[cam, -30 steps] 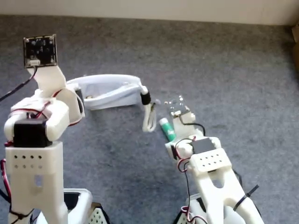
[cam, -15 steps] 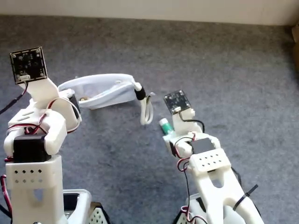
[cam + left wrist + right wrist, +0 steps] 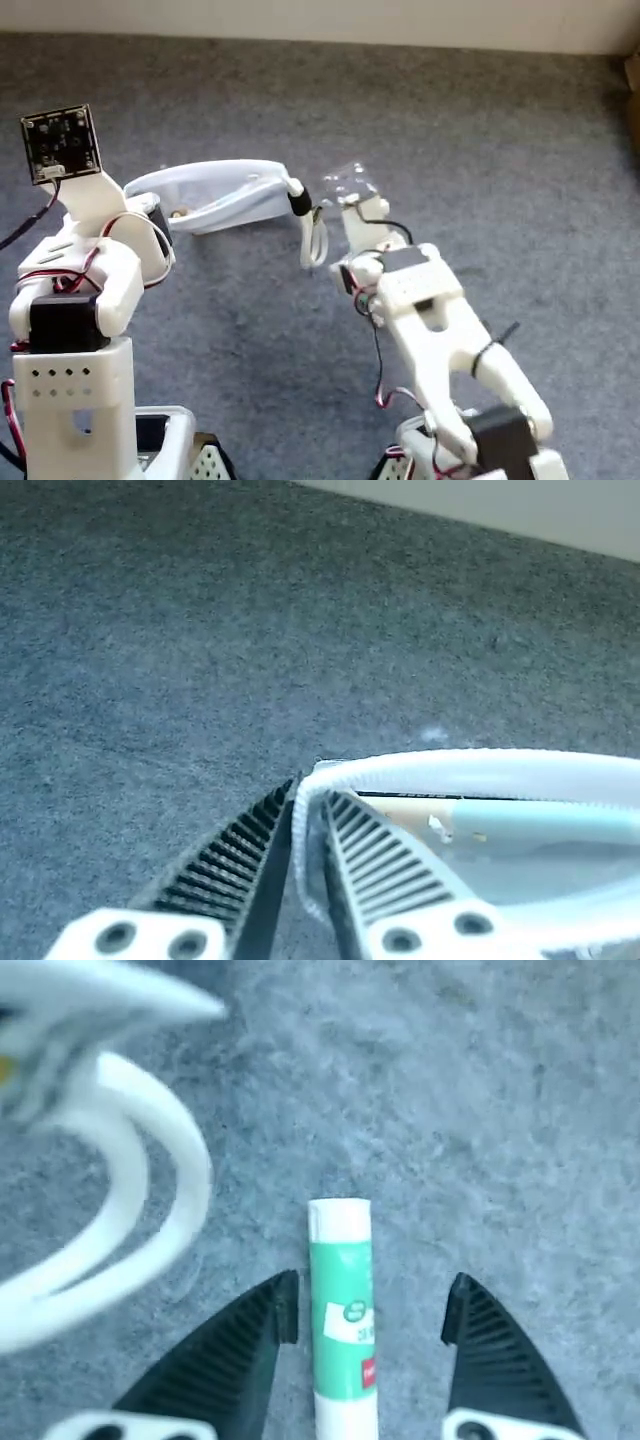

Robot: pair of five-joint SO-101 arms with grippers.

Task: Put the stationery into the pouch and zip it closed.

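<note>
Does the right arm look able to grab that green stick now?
Likely yes: the right gripper is open and straddles the stick, with nothing lying between them.

The carpet (image 3: pixel 500 150) is grey cloth with a short, rough, matt pile. The pouch (image 3: pixel 215 195) is soft, translucent white plastic, smooth and faintly shiny, its rim edged with fine moulded zip teeth (image 3: pixel 480 763) — the wrist strap (image 3: pixel 120 1230) at its end is a smooth white band, its material hard to tell. The glue stick (image 3: pixel 343 1310) is hard, smooth plastic with a glossy green label and a white cap. The left arm (image 3: pixel 80 290) and right arm (image 3: pixel 440 330) are matt white plastic, slightly grained; the left gripper (image 3: pixel 308 798) and right gripper (image 3: pixel 372 1295) have black plastic jaws, ridged on their inner faces
</note>
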